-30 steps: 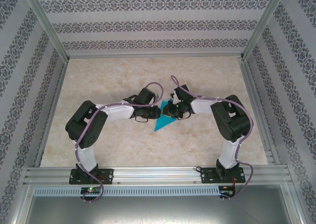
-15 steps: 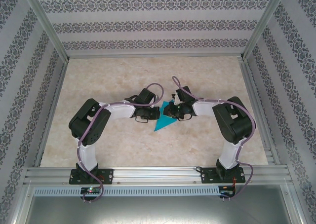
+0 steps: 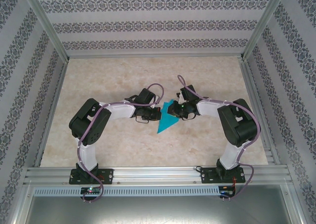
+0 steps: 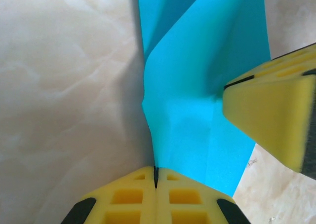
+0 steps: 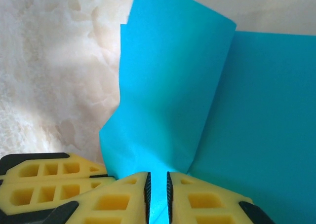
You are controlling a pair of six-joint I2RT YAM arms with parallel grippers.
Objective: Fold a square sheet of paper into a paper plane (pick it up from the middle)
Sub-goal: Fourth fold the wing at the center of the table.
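Paper plane [image 3: 166,119] (half folded, more a teal-blue triangle than a dart) lies about the middle of the table [image 3: 98,76], well away from every edge. Its sharp tip points toward the near edge and its broad end toward the far edge. Both arms reach in from the near edge and meet over it. The left gripper [image 3: 154,114] is at its left side and the right gripper [image 3: 177,110] at its right side, near the broad end.

In the left wrist view the left gripper [image 4: 156,173] is clenched. Its yellow fingers [image 4: 131,197] press flat together with the paper's edge pinched in the seam. From that pinch the paper rises off the marbled tabletop, casts a shadow to its left, and runs up to a folded layer at the top. One of the right gripper's fingers [image 4: 266,115] sits at the right of that view, its tip against the paper.

In the right wrist view the right gripper [image 5: 157,179] has its jaws drawn nearly together. The thin slit between them is filled with teal, and a raised flap of the paper comes down into that slit, but this gripper is not grasping the paper yet. The flap stands over a flatter layer on its right. The left gripper's fingers [image 5: 44,184] show at the lower left, just beside the flap's lower corner.
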